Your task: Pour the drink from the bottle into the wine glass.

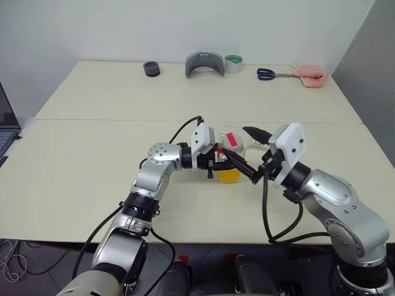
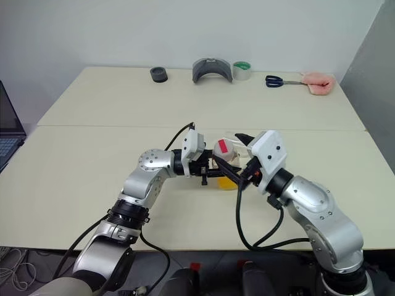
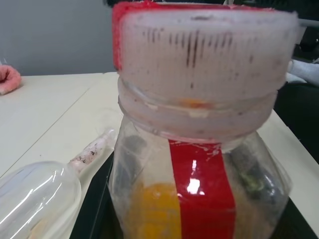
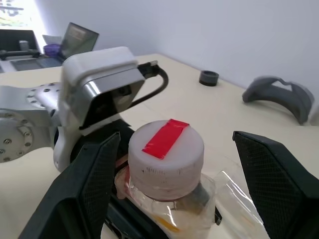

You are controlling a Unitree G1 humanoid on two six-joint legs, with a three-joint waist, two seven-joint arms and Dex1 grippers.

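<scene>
Clear plastic bottle point(image 4: 167, 169) pinched in left fingers point(image 1: 223, 161), apparently mid-table; right fingers point(image 4: 97, 174) spread around its cap.

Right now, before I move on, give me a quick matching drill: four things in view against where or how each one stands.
1. bottle
2. right claw
3. scissors
4. drink

a. far edge of the table, beside the pink item
b. open, fingers either side of the cap
c. orange, low in the bottle
d. clamped in the left claw, cap on

Pairs: 1-d, 2-b, 3-a, 4-c
</scene>
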